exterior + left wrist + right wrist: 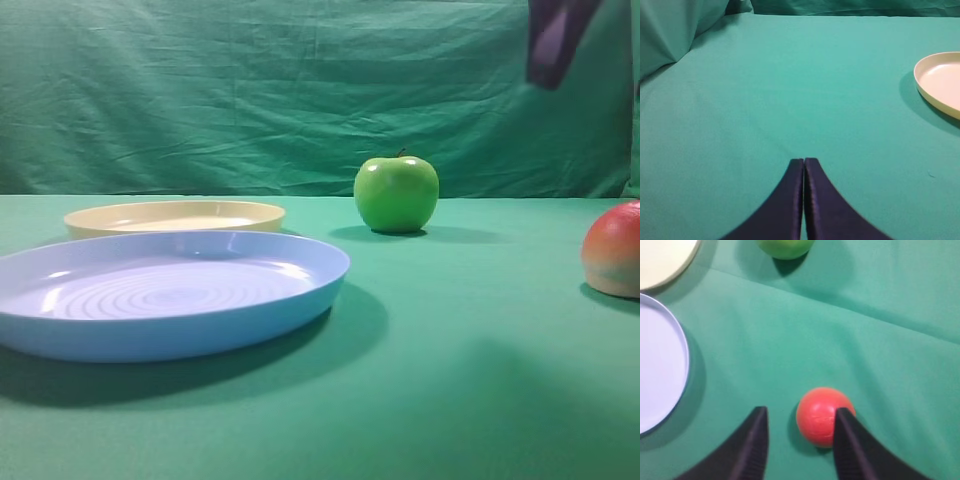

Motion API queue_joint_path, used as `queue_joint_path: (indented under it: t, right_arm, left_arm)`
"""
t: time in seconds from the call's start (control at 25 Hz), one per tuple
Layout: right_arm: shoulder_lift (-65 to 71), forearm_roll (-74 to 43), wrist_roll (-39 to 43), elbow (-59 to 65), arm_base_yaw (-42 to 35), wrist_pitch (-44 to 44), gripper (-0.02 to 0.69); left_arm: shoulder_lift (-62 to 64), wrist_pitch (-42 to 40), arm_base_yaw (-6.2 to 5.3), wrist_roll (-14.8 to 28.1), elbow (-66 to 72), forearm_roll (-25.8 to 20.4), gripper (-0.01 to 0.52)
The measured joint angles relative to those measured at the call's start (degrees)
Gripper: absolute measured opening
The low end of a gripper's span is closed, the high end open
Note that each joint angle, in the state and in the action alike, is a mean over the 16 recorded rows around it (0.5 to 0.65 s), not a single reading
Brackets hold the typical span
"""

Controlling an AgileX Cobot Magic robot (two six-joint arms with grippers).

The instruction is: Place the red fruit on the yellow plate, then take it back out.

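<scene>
The red fruit [615, 250] rests on the green cloth at the right edge of the exterior view, apart from both plates. From the right wrist it shows as a red ball [820, 415] low between the dark fingers. My right gripper [801, 412] hangs well above it with its jaws open and empty; its blurred dark tip [555, 40] shows at the top right. The yellow plate [100, 222] lies empty at the far left, also seen from both wrists [918, 75] [660, 260]. My left gripper [804, 160] is shut over bare cloth, holding nothing.
A larger light blue plate [170, 335] [655, 365] lies in front of the yellow one, empty. A glossy green apple [396, 193] [785, 246] stands mid-table toward the back. A green cloth backdrop closes the rear.
</scene>
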Motion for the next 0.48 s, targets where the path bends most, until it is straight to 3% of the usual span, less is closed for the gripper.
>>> queue_joint_path:
  t: [0.24, 0.48]
  right_arm:
    - [-11.3, 0.1, 0.9, -0.4, 0.0, 3.6, 0.043]
    - [-23.5, 1.1, 1.0, -0.5, 0.0, 7.2, 0.000]
  left_arm:
    - [0.0, 0.0, 0.00, 0.0, 0.0, 0.0, 0.000]
    - [0.0, 0.0, 0.00, 0.0, 0.0, 0.0, 0.000]
